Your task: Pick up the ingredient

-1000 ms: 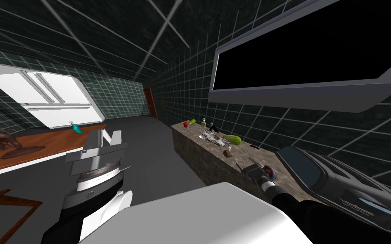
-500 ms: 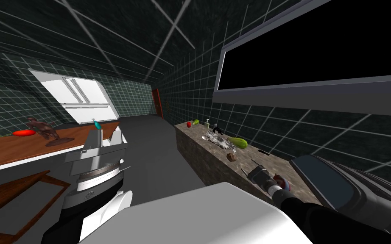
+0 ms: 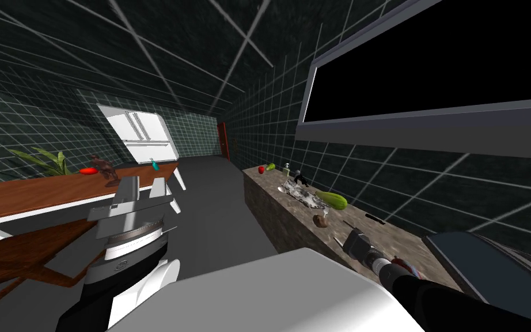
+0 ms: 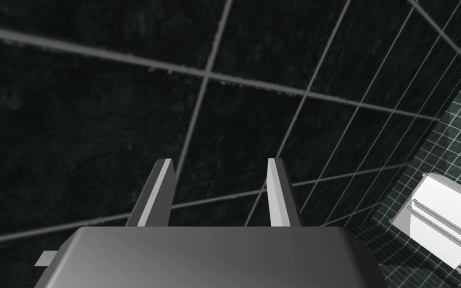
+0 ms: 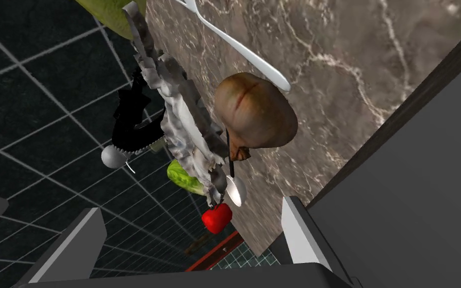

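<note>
In the head view, your bench (image 3: 270,213) of mottled brown stone runs from the middle of the frame to the lower right. The brown rounded ingredient (image 3: 318,219) lies on it right of centre, just beside a white fork (image 3: 326,212). A long green vegetable (image 3: 332,199) and a crumpled grey heap (image 3: 303,195) lie just above them. Your right jaws hang near the ingredient, below and right of it, and apart from it. Your left jaws stand upright at lower left of centre.

In the left wrist view, the left jaws are spread with nothing between them.

In the right wrist view, the right jaws are spread wide. The ingredient (image 5: 254,111) lies on the bench (image 5: 354,60) ahead of them, untouched, with the fork (image 5: 244,52) just beside it and the heap (image 5: 184,115) alongside.
</note>
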